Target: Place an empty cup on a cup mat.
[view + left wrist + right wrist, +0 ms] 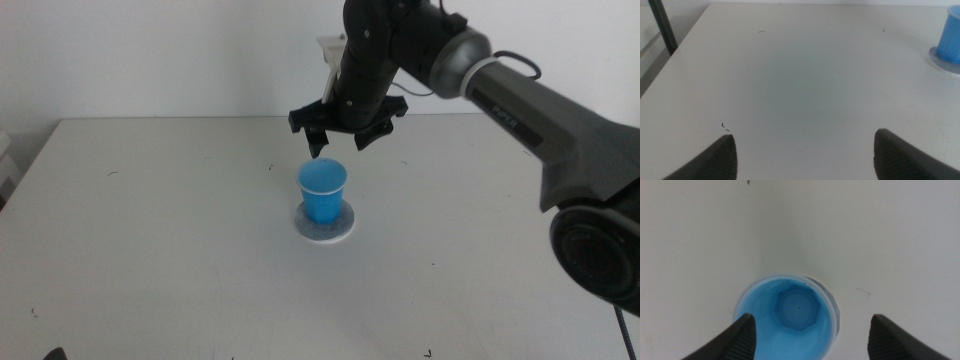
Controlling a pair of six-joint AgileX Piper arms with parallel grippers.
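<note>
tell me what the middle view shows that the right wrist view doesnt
Only the middle view shows the right arm reaching in, its right gripper open just above the cup, the cup's outer wall standing upright, and the whole cup mat under it. Only the right wrist view looks straight down into the cup, showing its empty inside and base; the mat is just a sliver past the rim. Both show the cup sitting on the mat on the white table.
</note>
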